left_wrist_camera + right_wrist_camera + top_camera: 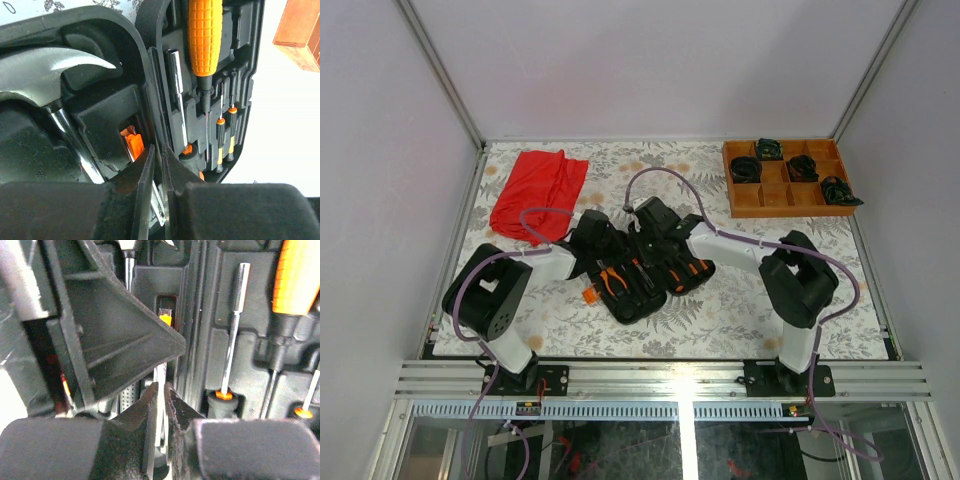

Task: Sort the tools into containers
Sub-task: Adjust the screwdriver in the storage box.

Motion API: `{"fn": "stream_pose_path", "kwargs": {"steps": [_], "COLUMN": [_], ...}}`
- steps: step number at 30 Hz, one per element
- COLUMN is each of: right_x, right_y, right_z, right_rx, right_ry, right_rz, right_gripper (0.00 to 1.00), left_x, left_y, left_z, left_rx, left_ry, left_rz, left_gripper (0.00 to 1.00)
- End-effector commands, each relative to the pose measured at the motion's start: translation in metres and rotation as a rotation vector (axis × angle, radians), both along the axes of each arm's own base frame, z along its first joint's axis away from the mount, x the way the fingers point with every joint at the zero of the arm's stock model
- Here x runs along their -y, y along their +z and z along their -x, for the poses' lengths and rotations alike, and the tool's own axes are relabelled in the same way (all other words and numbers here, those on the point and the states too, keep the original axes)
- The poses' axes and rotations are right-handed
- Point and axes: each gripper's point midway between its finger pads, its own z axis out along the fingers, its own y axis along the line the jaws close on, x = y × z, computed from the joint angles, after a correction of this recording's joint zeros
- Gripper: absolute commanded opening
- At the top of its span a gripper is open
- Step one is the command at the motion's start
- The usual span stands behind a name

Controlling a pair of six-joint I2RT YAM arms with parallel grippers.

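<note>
Crowding the hinge ridge of the tool case, left hand and right hand, both nearly shut.

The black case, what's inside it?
A hammer, pliers, a big orange screwdriver and thin screwdrivers lie in its slots. From above, the left gripper and right gripper cover its middle, so whatever lies under them is hidden.

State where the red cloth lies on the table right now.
In the top view, the red cloth lies at the far left, beyond the left arm and left of the open black tool case; the wooden tray sits opposite, far right.
</note>
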Motion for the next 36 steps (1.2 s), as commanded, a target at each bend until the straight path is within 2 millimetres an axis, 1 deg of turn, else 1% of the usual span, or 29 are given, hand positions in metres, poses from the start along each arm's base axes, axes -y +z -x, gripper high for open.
{"fn": "stream_pose_path", "kwargs": {"steps": [1, 5, 8, 11, 15, 18, 21, 24, 27, 28, 33, 36], "right_x": [0.006, 0.009, 0.011, 0.01, 0.01, 0.006, 0.002, -0.004, -0.007, -0.008, -0.008, -0.008], "right_y": [0.048, 0.055, 0.053, 0.048, 0.04, 0.037, 0.035, 0.031, 0.025, 0.022, 0.012, 0.007], "right_z": [-0.019, -0.018, -0.011, -0.005, 0.0, 0.002, 0.002, 0.003, 0.002, 0.002, 0.0, -0.001], "right_rx": [0.15, 0.169, 0.147, 0.126, 0.103, 0.093, 0.085, 0.07, 0.058, 0.056, 0.056, 0.055], "right_ry": [-0.057, -0.071, -0.045, -0.023, -0.008, 0.012, 0.029, 0.052, 0.069, 0.072, 0.079, 0.082], "right_rz": [-0.062, -0.078, -0.073, -0.078, -0.079, -0.092, -0.097, -0.097, -0.08, -0.069, -0.025, 0.0], "right_gripper": [0.15, 0.15, 0.16, 0.2, 0.21, 0.23, 0.24, 0.25, 0.26, 0.25, 0.26, 0.26], "left_x": [-0.014, -0.014, -0.007, 0.002, 0.015, 0.021, 0.022, 0.015, -0.002, -0.009, -0.038, -0.05], "left_y": [-0.043, -0.045, -0.031, -0.006, 0.036, 0.067, 0.093, 0.112, 0.12, 0.119, 0.102, 0.093], "left_z": [0.017, 0.02, 0.016, 0.009, -0.001, -0.006, -0.008, -0.007, -0.002, 0.0, 0.018, 0.027], "left_rx": [-0.092, -0.086, -0.036, 0.036, 0.138, 0.209, 0.268, 0.312, 0.338, 0.337, 0.308, 0.29], "left_ry": [0.012, 0.002, -0.027, -0.07, -0.126, -0.157, -0.17, -0.153, -0.11, -0.095, -0.046, -0.03], "left_rz": [-0.099, -0.096, -0.058, -0.017, 0.031, 0.061, 0.077, 0.076, 0.05, 0.036, -0.028, -0.064], "left_gripper": [0.09, 0.09, 0.09, 0.12, 0.18, 0.22, 0.24, 0.24, 0.25, 0.25, 0.25, 0.25]}}
